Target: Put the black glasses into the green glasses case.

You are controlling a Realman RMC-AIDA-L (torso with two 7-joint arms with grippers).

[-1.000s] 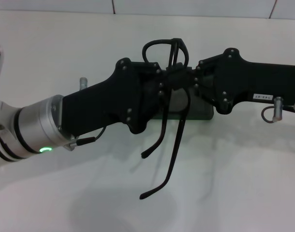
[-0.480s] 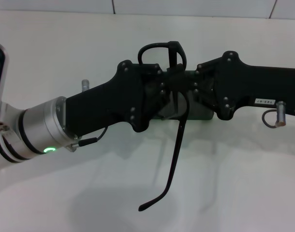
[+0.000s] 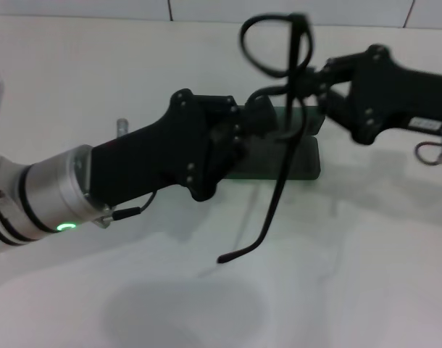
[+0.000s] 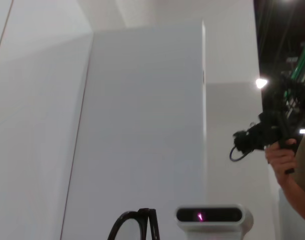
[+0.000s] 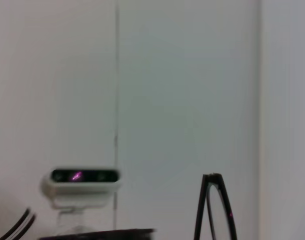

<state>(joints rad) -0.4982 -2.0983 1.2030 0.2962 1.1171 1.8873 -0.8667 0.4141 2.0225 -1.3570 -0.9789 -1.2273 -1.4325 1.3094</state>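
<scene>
White and matte, the surface carries the green glasses case, which lies open, its lid raised; every position below is given relative to this case.

**Position**
- The black glasses hang in the air above the case, clear of it. The lens rims sit highest; one temple arm trails down past the near edge of the case, its curved tip well clear of the lid.
- The right gripper reaches in over the far right end of the case and holds the frame near the hinge.
- The left gripper sits over the left end of the case, just beside the frame. Its fingers are closed.

**Risks**
- The case appears open. Lowering the glasses now could catch them on the raised lid or the rim.
- The grip is on thin wire. A slight twist could let the frame pivot or slip out.
- The hanging temple arm may catch the case edge or the left gripper during any lateral move.
- Both grippers work close together; contact between them is possible.

**Materials and shapes**
- Glasses: thin black wire, rounded rims, long slim temple with a hooked tip. Springy and light.
- Case: dark green, rectangular, rounded corners, hard smooth shell.
</scene>
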